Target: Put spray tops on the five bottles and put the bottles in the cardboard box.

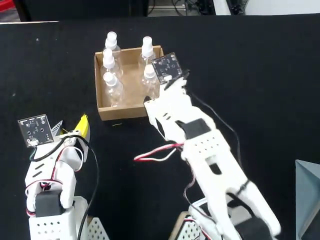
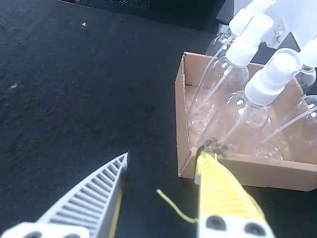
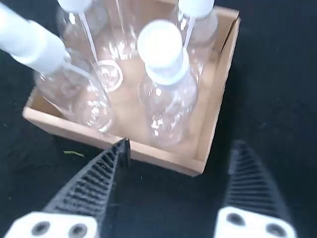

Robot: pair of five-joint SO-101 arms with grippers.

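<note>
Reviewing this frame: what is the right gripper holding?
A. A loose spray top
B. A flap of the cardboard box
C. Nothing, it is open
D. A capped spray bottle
C: in the right wrist view the right gripper has its jaws spread wide with nothing between them, by the rim of the cardboard box.

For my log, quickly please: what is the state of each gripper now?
Left gripper: open, holding nothing.
Right gripper: open, holding nothing.
</note>
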